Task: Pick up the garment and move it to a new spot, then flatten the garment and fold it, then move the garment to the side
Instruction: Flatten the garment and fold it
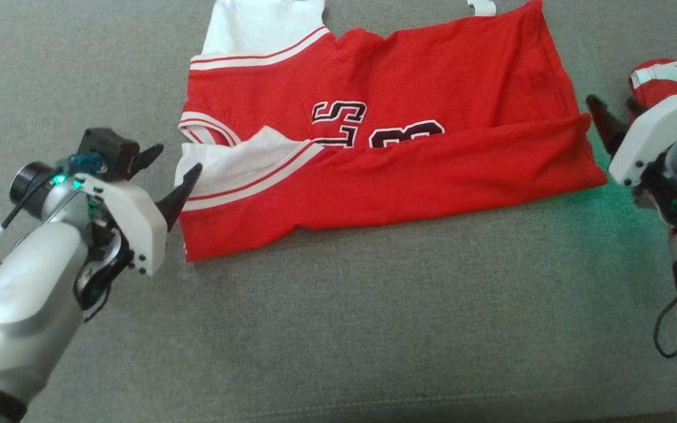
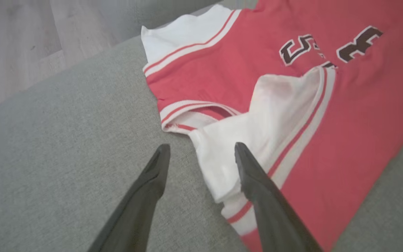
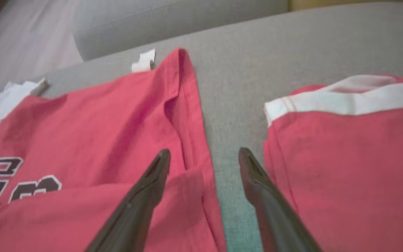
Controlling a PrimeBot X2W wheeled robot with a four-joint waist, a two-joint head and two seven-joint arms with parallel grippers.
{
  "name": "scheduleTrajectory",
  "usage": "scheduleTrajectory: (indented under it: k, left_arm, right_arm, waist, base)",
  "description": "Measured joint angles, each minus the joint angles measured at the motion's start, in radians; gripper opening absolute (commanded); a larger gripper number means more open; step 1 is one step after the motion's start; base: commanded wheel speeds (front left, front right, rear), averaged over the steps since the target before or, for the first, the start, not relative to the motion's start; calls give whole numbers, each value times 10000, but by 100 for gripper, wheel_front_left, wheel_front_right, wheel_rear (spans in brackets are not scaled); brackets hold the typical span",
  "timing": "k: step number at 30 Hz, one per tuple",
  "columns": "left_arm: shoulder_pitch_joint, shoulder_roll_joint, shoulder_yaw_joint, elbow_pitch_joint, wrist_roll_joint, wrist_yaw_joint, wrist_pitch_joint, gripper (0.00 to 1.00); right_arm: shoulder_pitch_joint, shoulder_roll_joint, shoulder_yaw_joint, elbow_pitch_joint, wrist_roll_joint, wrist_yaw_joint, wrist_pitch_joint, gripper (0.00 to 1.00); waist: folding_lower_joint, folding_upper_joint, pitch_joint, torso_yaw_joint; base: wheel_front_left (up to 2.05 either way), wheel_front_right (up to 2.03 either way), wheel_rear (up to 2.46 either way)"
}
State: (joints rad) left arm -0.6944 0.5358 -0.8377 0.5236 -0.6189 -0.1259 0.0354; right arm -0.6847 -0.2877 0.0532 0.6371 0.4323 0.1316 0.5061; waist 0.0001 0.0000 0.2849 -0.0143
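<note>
The red jersey [image 1: 409,117] lies spread across the far middle of the grey sofa cushion [image 1: 338,329]. Its near long strip is turned up over the middle, half covering the dark lettering [image 1: 374,126]. At the jersey's left end a white sleeve [image 1: 238,164] lies on top as part of that fold.

The left gripper [image 1: 178,158] sits at this end with its fingers apart and nothing between them, one tip just at the sleeve's edge. The right gripper [image 1: 610,101] sits at the hem end, fingers likewise spread and empty, astride the folded corner. A second red garment [image 1: 656,73] lies just beyond it near the cushion's right edge, apart from the jersey.

The fold looks half made. To do the rest well, each gripper should probably pinch its end at matching points, keep the cloth taut between them, lift low and lay it evenly. The folded sleeve likely needs smoothing first, and the right fingers must steer clear of the neighbouring garment.
</note>
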Motion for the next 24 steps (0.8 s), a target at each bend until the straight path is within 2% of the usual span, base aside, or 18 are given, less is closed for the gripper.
scheduleTrajectory:
  k: [4, 7, 10, 12, 14, 17, 20, 24]
  left_arm:
    - [-80, -278, 142, 286, -2, 127, -612, 100]
    - [-58, -527, 604, 322, -288, 512, -1570, 100]
    - [97, -727, 1229, 107, -596, 1043, -2422, 100]
    - [346, -740, 1398, -209, -345, 1616, -2725, 100]
    - [792, -849, 1818, -725, -196, 2127, -2842, 100]
    - [1769, -1264, 2824, -1919, -148, 2671, -2849, 100]
    - [2822, -1854, 3824, -3095, 360, 2945, -2851, 100]
    - [4378, -2499, 4395, -3724, 1337, 3080, -2851, 100]
  right_arm:
    - [-133, 73, -299, 242, 63, 0, -1080, 100]
    - [-104, 209, -303, 134, 115, 0, -2401, 100]
    - [156, 295, 2, -407, 332, 0, -3528, 100]
    - [473, 382, 92, -834, 570, 0, -4242, 100]
    - [954, 516, 121, -1244, 734, 0, -4939, 100]
    - [1827, 639, 222, -1797, 566, 0, -5944, 100]
    - [2646, 890, 119, -2284, 199, 0, -6821, 100]
    - [3693, 1400, -263, -2882, -773, 0, -7388, 100]
  waist:
    - [-1, 0, -145, 25]
    - [-1, 0, -413, 7]
    - [-2, 0, -659, -25]
    - [-2, 0, -838, -49]
    - [-3, 0, -1025, -75]
    - [-3, 0, -1284, -115]
    - [-3, 0, -1524, -156]
    - [-4, 0, -1891, -201]
  base:
    - [0, 0, 0]
    - [0, 0, 0]
    - [0, 0, 0]
    - [0, 0, 0]
    - [0, 0, 0]
    - [0, 0, 0]
    - [0, 0, 0]
    - [0, 0, 0]
